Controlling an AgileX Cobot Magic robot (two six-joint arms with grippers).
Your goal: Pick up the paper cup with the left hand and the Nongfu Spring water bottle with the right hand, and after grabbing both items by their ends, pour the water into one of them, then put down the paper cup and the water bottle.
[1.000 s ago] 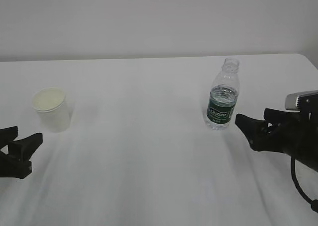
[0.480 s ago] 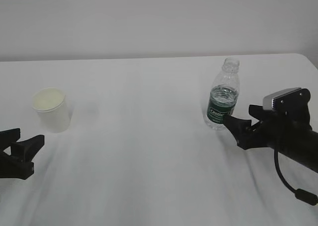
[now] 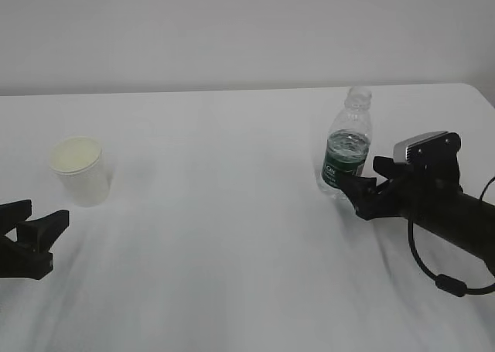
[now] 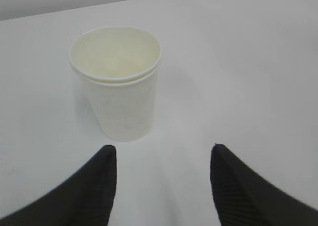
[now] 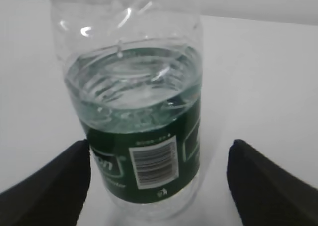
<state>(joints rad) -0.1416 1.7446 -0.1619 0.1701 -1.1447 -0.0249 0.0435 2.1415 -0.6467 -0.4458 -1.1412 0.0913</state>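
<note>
Over the last second the right hand (image 3: 349, 191) has slid in toward the C'estbon water bottle (image 3: 346, 147), while the left hand (image 3: 35, 227) has barely shifted. From the left of the table (image 3: 232, 251): the left hand's jaws stand partly open and hold nothing, and the paper cup (image 3: 80, 170) stands upright at about one o'clock from them, clear of both fingertips in the wrist view; it looks empty inside. At the right, the bottle stands upright, its long axis vertical, at about eleven o'clock from the right hand. That hand's jaws are spread wide, flanking the labelled base without clamping it yet. The water (image 5: 131, 89) fills roughly the lower half, and the neck is capless. The right hand is far nearer its target.
</note>
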